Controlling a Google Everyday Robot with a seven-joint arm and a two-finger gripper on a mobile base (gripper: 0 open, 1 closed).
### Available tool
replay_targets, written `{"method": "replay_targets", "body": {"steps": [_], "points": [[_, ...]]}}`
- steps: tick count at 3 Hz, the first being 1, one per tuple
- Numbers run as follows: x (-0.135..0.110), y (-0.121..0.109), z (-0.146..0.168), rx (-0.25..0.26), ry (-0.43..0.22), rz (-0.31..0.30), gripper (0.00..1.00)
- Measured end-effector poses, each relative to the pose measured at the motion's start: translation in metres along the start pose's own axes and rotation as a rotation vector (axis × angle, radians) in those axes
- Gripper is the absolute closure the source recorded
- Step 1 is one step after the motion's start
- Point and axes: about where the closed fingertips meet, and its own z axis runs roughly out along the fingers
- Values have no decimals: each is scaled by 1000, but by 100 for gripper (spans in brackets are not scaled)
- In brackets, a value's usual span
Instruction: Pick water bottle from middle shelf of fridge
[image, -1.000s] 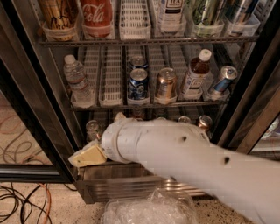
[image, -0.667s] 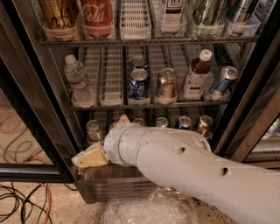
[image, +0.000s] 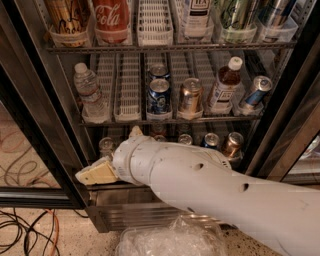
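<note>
The water bottle (image: 89, 94), clear and ribbed with a white cap, stands at the left end of the middle shelf (image: 125, 120), a wire rack with white lane trays. The same row holds a blue can (image: 159, 96), a copper can (image: 190, 96), a bottle of brown liquid (image: 223, 86) and a tilted can (image: 255, 91). My gripper (image: 95, 172), a cream wedge at the end of my white arm (image: 210, 185), is below that shelf, in front of the bottom rack at the left, below the water bottle and apart from it. The fridge (image: 37, 100) stands open before me.
The top rack holds a red Coca-Cola can (image: 111, 20) and other drinks. Small cans (image: 232, 143) stand on the bottom rack behind my arm. The dark door frame (image: 30, 165) is at the left, cables (image: 30, 235) lie on the floor, and a clear plastic package (image: 172, 240) is below.
My gripper has shifted slightly left in front of the bottom rack. The bottles and cans have not moved.
</note>
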Motion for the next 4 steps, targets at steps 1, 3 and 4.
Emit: {"method": "replay_targets", "body": {"steps": [1, 3, 4], "points": [[-31, -17, 12, 73, -126, -7, 0], [-75, -31, 36, 139, -231, -81, 0], [-75, -31, 36, 139, -231, -81, 0]]}}
